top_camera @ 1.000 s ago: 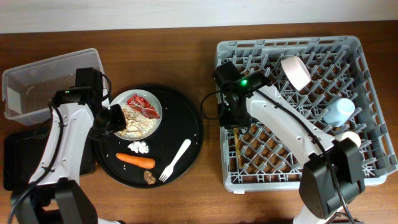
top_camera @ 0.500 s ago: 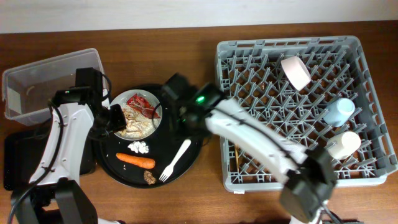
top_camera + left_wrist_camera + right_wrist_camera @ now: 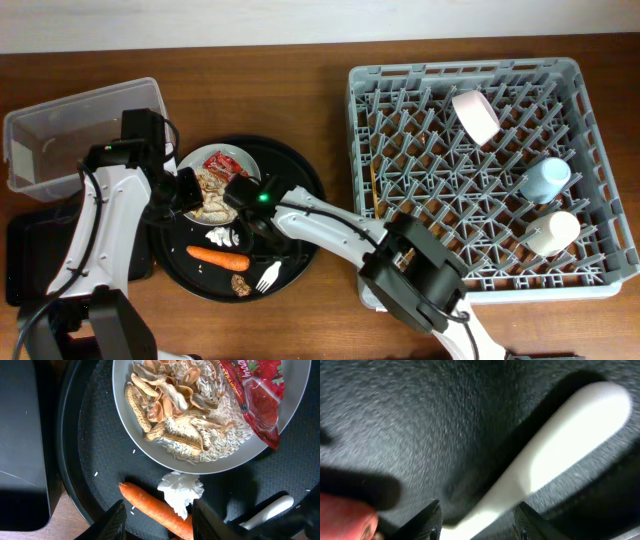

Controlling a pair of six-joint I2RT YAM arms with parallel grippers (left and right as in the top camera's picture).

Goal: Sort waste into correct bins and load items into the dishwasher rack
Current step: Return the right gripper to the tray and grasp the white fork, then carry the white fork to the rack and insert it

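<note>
A round white plate (image 3: 222,153) with beige food scraps (image 3: 175,435) and a red wrapper (image 3: 260,395) sits on a large round black tray (image 3: 300,175). In front of it lie a tissue wad (image 3: 222,237), an orange carrot (image 3: 218,258), a brown lump (image 3: 241,285) and a white fork (image 3: 268,278). My left gripper (image 3: 185,190) (image 3: 162,522) is open and empty, low over the carrot (image 3: 150,505) and tissue (image 3: 182,490). My right gripper (image 3: 272,245) (image 3: 482,520) is open, its fingers either side of the fork handle (image 3: 560,445).
The grey dishwasher rack (image 3: 600,130) on the right holds a white bowl (image 3: 475,115), a light-blue cup (image 3: 545,180) and a white cup (image 3: 553,232). A clear tub (image 3: 80,120) stands at the far left, and a flat black tray (image 3: 25,260) lies in front of it.
My right arm has swung left from the rack to the round tray and come down over the fork handle. The left arm has not moved.
</note>
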